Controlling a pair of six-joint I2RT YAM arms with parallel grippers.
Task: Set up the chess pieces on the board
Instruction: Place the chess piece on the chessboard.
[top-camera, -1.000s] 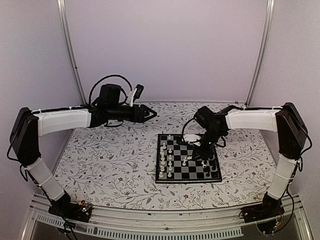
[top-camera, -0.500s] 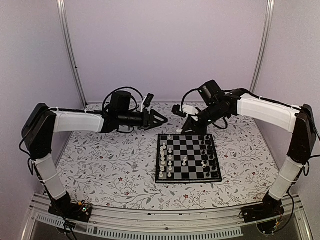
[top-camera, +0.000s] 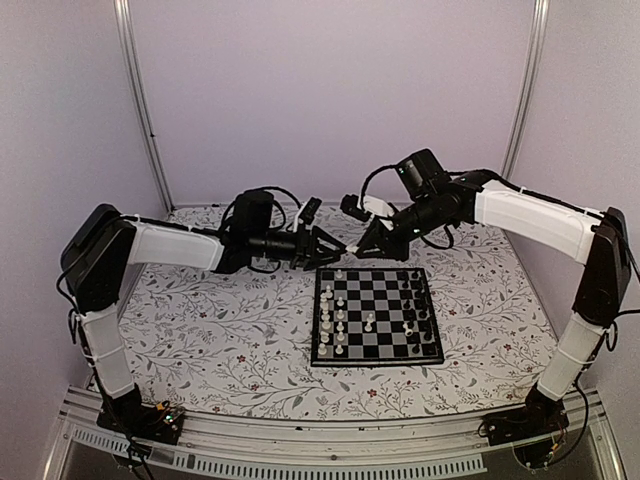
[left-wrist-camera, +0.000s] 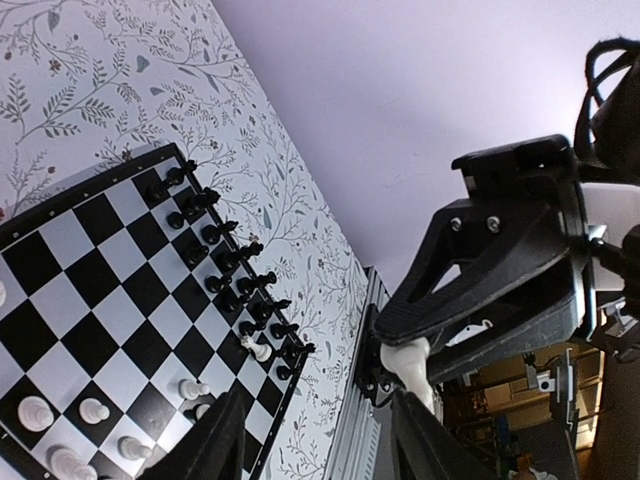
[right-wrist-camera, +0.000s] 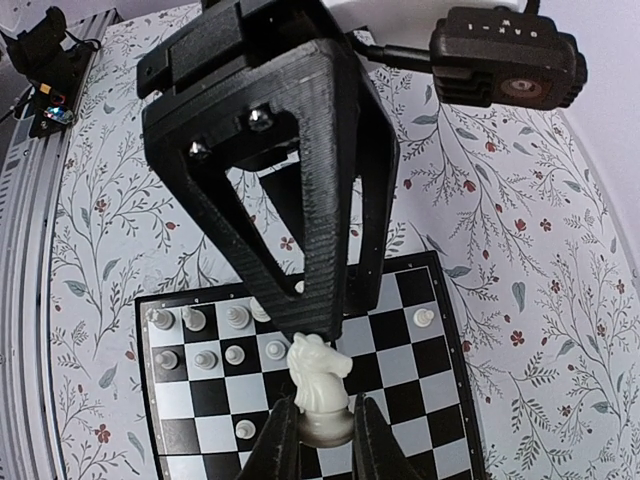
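Handover above the board's (top-camera: 388, 298) upper edge, top view. Your right gripper (right-wrist-camera: 321, 420) pinches the white knight (right-wrist-camera: 318, 378) by its base. Your left gripper (top-camera: 338, 250) stands half open, empty. Most chess pieces (top-camera: 338, 322) line both sides. A few white ones stand mid-board, probably unplaced.

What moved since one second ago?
The right end effector rose from the board, holding a white knight, to just beyond its far edge. The left end effector swung right to meet it. The other chess pieces stayed put.
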